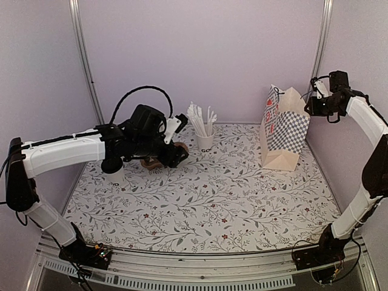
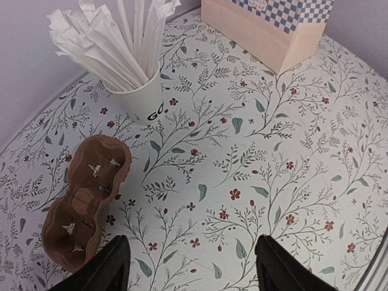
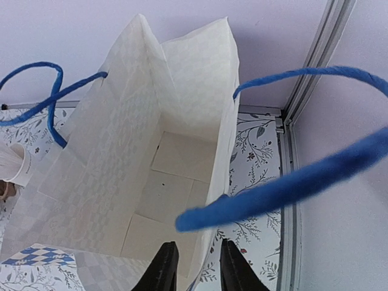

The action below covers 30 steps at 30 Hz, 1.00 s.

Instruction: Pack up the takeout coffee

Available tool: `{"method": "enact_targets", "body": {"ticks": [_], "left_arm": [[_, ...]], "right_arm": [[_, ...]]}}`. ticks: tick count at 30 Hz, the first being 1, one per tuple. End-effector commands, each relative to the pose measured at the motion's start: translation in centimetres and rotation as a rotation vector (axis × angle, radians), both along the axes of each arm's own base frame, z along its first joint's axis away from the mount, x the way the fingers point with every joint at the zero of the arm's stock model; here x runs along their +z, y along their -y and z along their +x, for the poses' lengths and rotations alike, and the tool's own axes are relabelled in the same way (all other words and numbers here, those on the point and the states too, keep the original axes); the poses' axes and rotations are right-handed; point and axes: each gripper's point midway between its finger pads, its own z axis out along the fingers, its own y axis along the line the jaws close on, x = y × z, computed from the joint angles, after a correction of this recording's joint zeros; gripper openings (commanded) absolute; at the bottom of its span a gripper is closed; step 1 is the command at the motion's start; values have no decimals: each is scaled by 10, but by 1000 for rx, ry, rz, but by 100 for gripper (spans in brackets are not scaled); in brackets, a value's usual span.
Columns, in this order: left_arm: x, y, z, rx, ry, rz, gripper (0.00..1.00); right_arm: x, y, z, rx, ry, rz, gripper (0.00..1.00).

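Observation:
The takeout coffee (image 1: 116, 176) is a white cup standing at the left of the table, its top hidden under my left arm. It is out of both wrist views. My left gripper (image 1: 174, 155) hovers open and empty (image 2: 191, 270) over the tablecloth, just right of the brown pulp carrier (image 2: 85, 200), which is empty. My right gripper (image 1: 314, 107) is high at the top right edge of the paper bag (image 1: 284, 130). Its fingers (image 3: 162, 267) stand a narrow gap apart, either side of the bag's right wall (image 3: 206, 242). The bag is empty inside.
A white cup full of wrapped straws (image 1: 205, 140) stands at the back centre, also in the left wrist view (image 2: 142, 100). The bag's blue rope handles (image 3: 291, 182) hang across the right wrist view. A metal frame rail (image 3: 288, 200) runs beside the bag.

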Motion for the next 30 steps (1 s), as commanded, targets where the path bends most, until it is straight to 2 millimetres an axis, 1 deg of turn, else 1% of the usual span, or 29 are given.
{"method": "enact_targets", "body": {"ticks": [1, 4, 8, 13, 16, 18, 20, 22, 24, 26, 30], "left_arm": [[18, 5, -2, -13, 28, -26, 73], [18, 5, -2, -13, 29, -25, 73], [19, 4, -1, -8, 31, -25, 73], [20, 3, 0, 0, 36, -20, 73], [20, 2, 0, 2, 38, -19, 73], [21, 2, 1, 3, 39, -19, 73], [22, 1, 1, 2, 40, -19, 73], [22, 1, 1, 2, 41, -19, 73], [22, 0, 2, 4, 40, -19, 73], [22, -1, 3, 8, 36, -20, 73], [22, -2, 4, 13, 32, -24, 73]], "right_arm": [[14, 0, -5, -10, 42, 16, 21], [14, -1, -8, -7, 42, 19, 16], [19, -2, -14, -4, 49, 18, 1], [26, -4, -28, 15, 60, 3, 0], [28, -10, -40, 54, 62, -1, 0], [33, -19, -52, 103, 68, 9, 0], [34, -31, -64, 174, 56, 28, 0], [30, -54, -81, 302, 33, 85, 0], [25, -70, -97, 408, 24, 107, 0], [24, -78, -109, 463, 26, 118, 0], [31, -89, -130, 543, 41, 124, 0]]}}
